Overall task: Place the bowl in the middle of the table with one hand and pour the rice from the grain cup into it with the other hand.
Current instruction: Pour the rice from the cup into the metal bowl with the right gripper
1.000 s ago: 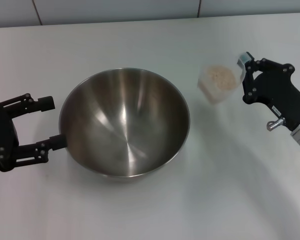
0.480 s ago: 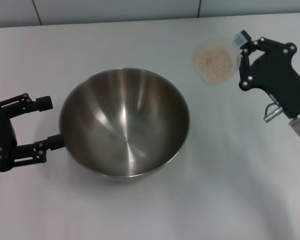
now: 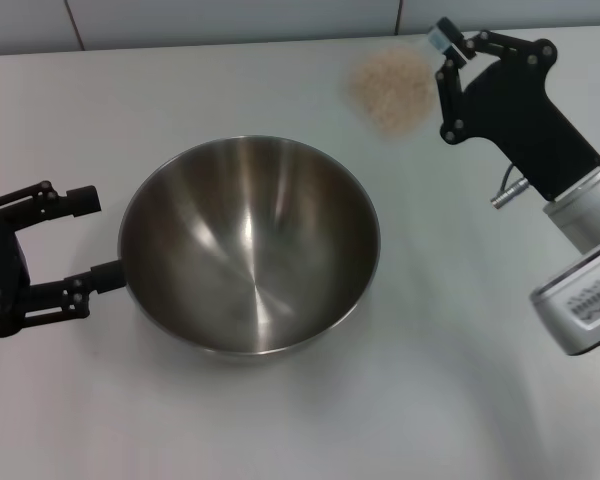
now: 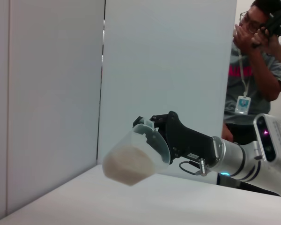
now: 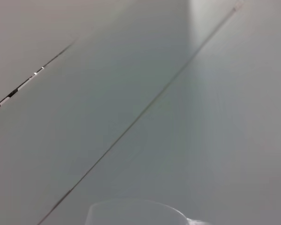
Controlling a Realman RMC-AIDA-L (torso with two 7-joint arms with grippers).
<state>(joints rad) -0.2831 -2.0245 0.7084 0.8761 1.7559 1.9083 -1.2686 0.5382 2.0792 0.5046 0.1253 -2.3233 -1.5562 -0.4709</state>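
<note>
The steel bowl (image 3: 250, 250) stands upright and empty in the middle of the white table (image 3: 430, 400). My left gripper (image 3: 90, 238) is open at the bowl's left rim, its near finger close to or touching the rim. My right gripper (image 3: 438, 88) is shut on the clear grain cup (image 3: 392, 90) and holds it in the air beyond the bowl's far right side. The cup leans toward the bowl with the rice (image 3: 388, 78) still inside. The left wrist view shows the tilted cup (image 4: 133, 159) held by the right gripper (image 4: 171, 136). Only the cup's rim (image 5: 136, 211) shows in the right wrist view.
Grey wall panels (image 3: 230, 20) run behind the table's far edge. A person (image 4: 257, 70) stands beyond the right arm in the left wrist view.
My right gripper has lifted the grain cup and carried it up and toward the bowl's far side, tilting it. My left gripper has drawn slightly away from the bowl.
</note>
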